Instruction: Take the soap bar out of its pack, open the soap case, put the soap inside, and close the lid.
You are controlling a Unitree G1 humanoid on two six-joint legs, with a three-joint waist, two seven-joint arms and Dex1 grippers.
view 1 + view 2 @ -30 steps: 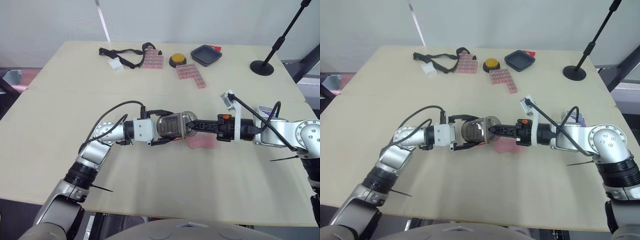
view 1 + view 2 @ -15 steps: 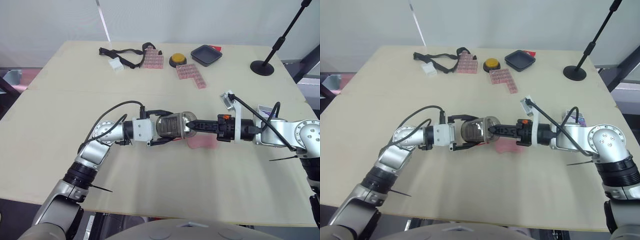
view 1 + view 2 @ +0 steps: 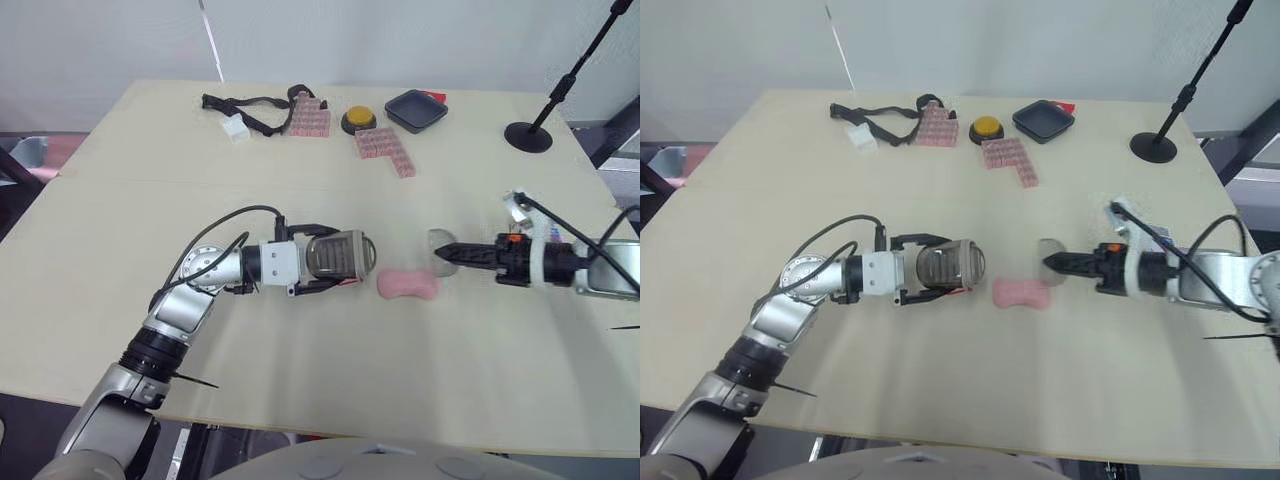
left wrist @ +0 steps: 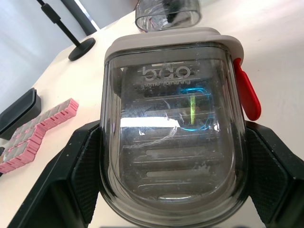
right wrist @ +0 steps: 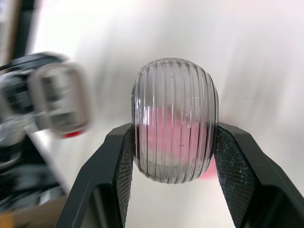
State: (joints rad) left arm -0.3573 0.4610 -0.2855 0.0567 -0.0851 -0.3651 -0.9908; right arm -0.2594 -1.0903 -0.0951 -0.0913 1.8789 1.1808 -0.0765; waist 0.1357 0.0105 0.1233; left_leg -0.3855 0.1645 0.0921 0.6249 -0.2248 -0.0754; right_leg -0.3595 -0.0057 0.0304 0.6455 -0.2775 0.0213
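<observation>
Clamping soap case (image 4: 173,118), left gripper (image 3: 350,258) sits left of pink soap bar (image 3: 408,285); right gripper (image 3: 448,253) pinches ribbed clear lid (image 5: 175,121) right of soap bar. Soap bar lies bare on table (image 3: 300,380), apart from both. Beyond soap bar: pink block strips (image 3: 384,150), yellow button (image 3: 356,120), black tray (image 3: 415,110). Case embossed "bdo"; smaller line beneath unreadable.

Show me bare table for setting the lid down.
Bare: the near strip of table before the pink soap, and the middle band beyond the soap case. Crowded: the far edge, around the yellow button and black tray.

soap case (image 4: 173,142) embossed "bdo", smaller line illegible
</observation>
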